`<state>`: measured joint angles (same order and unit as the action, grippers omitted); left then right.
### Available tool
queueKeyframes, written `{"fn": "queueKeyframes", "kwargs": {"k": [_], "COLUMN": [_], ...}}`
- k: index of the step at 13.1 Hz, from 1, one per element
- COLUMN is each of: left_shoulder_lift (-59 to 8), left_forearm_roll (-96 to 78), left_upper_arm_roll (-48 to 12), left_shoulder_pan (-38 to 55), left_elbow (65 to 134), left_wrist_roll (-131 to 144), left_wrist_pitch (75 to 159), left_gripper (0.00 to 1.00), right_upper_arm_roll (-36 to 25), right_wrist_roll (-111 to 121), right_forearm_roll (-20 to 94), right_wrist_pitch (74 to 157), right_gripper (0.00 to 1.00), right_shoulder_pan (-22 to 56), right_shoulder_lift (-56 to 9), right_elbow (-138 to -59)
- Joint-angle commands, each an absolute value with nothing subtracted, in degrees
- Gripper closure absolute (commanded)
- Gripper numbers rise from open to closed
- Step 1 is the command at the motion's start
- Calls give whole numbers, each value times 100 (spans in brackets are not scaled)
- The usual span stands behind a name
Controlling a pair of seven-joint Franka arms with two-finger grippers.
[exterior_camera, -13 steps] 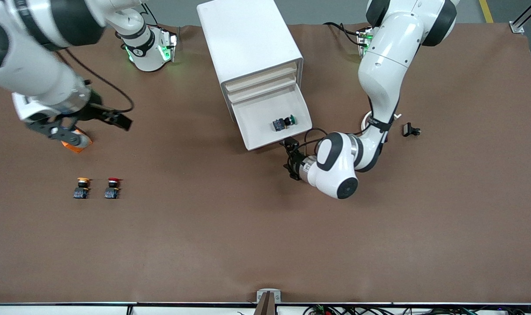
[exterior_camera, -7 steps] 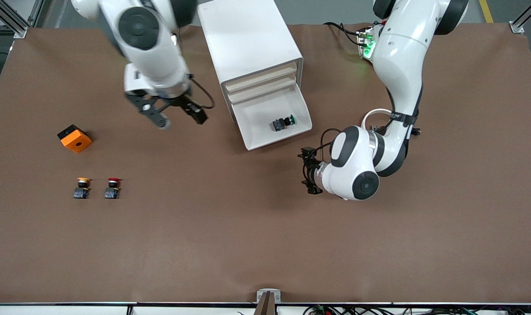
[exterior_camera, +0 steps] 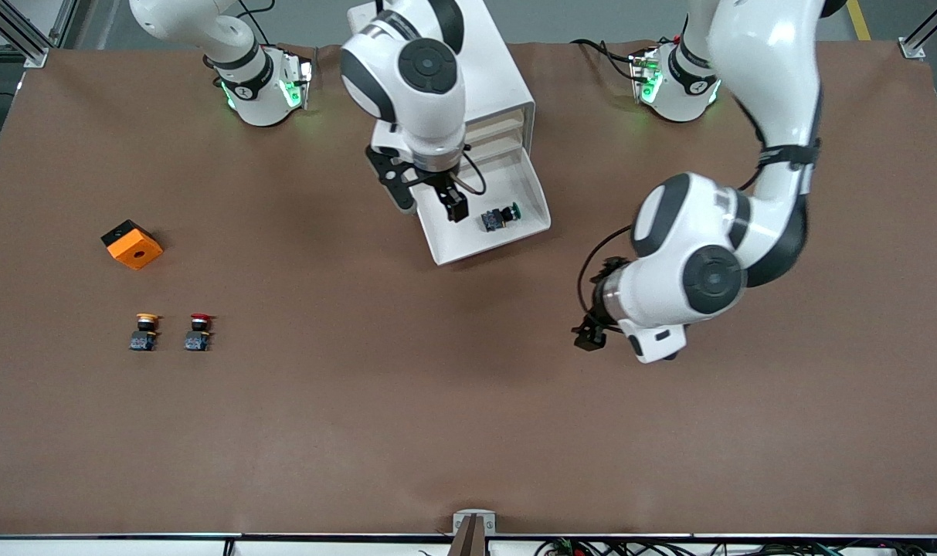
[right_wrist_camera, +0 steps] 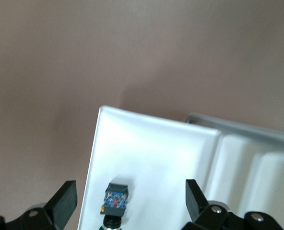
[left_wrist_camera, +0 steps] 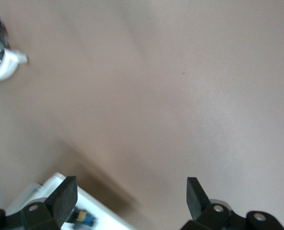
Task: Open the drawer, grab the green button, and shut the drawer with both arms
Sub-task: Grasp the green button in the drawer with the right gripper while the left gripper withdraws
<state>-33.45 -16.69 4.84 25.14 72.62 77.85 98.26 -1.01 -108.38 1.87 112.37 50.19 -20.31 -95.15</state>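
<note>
— Since the shallow white tray-like drawer is pulled out, where's the green-capped black push button?

— Inside it, just beside my right end effector, spread wide, empty. My left end effector, also wide, empty, hangs over brown bench.

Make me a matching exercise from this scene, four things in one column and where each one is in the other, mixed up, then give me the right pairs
Things:
1. green-capped button
2. orange block
3. right hand
4. left hand

Places:
A. high over bare table, toward the left arm's end, away from the cabinet
B. lying in the pulled-out drawer
C. open, over the drawer, beside the green-capped button
D. on the table toward the right arm's end, farther from the front camera than the yellow-capped button and red-capped button

Pairs: 1-B, 2-D, 3-C, 4-A
</note>
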Motion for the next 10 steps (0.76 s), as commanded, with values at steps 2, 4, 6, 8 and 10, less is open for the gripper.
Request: {"fn": "queueKeyframes", "kwargs": {"k": [2,4,6,8,10], "left_shoulder_lift": [-2665,-2479,-2365,-2128,-1847], "left_forearm_roll": [-1504,-489,-237,-220,-176], "left_upper_arm_roll": [510,457,440,448,483], "left_shoulder_pan": [2215,2223,2206,2180,2171], "left_elbow": [7620,7681,7682,7752,7883], "left_wrist_roll": [5911,4962,4388,4001,3623], "left_wrist_pitch": [9380,9221,9220,9202,9176], "left_gripper": [0,0,0,0,0], "right_upper_arm_roll": [-176,-167,-167,-167,-167], "right_wrist_roll": [-11442,-11627,-11698,-11820,-11830], "right_forearm_roll": [272,307,352,343,343], "right_wrist_pitch": [11373,11373,11434,11609,11742], "right_gripper": [0,0,0,0,0], "right_shoulder_pan": [5317,5379,5475,5528,5581], "right_shoulder_lift": [-2705,-3031,-3338,-3611,-3726], "right_elbow": [-8967,-8711,-8491,-8394,-8385]}}
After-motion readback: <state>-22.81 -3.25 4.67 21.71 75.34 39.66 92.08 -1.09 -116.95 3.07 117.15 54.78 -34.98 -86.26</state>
